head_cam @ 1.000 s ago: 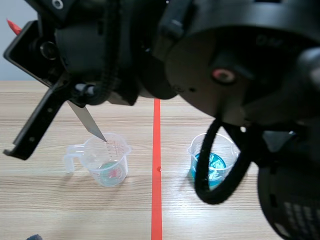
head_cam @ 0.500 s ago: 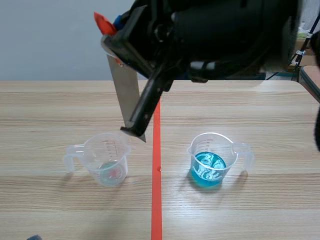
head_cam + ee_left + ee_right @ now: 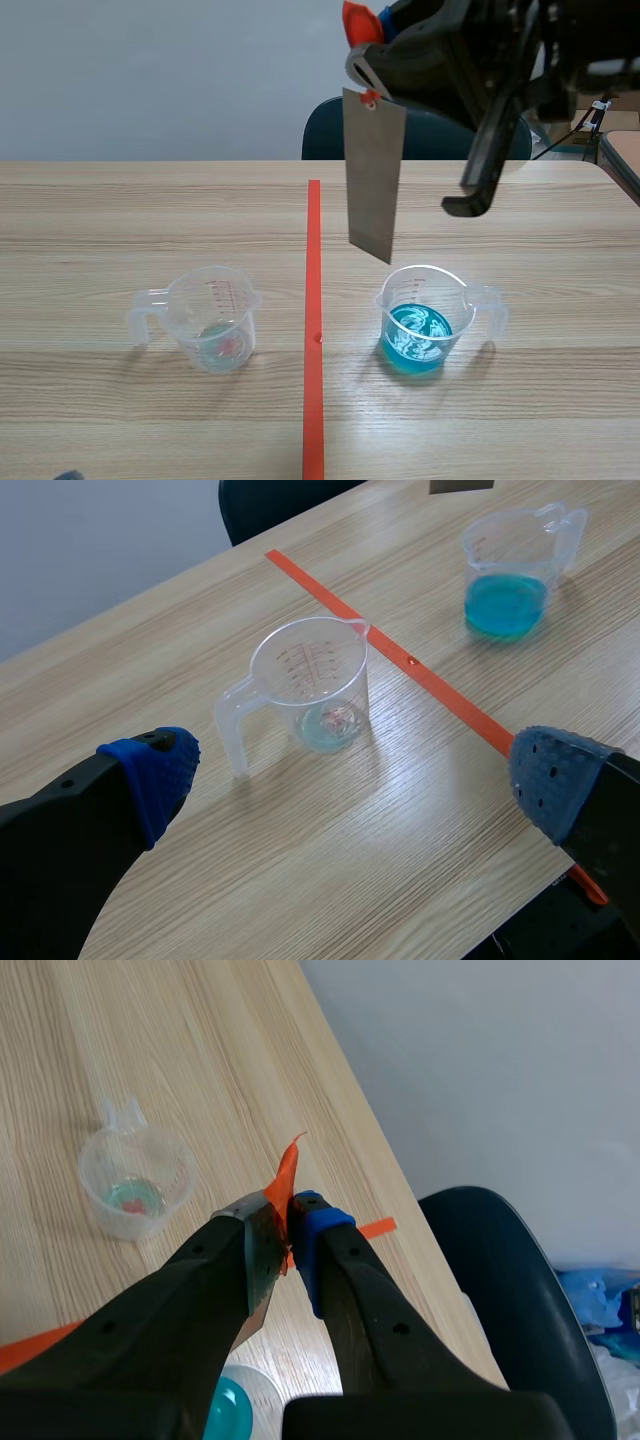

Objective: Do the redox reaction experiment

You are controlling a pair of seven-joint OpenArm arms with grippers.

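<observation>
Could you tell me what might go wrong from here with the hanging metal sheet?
The right tool grips the metal sheet only by the red tie at its top, so it could swing or slip. Its lower corner seems nearer the rim than the middle of the measuring cup of blue liquid; lowered straight, it might hit the rim and tip it.

Seen past the right pincer, its fingers hide most of the metal strip and all but a sliver of the blue-liquid cup. Markings on the clear cup are too small to read.
</observation>
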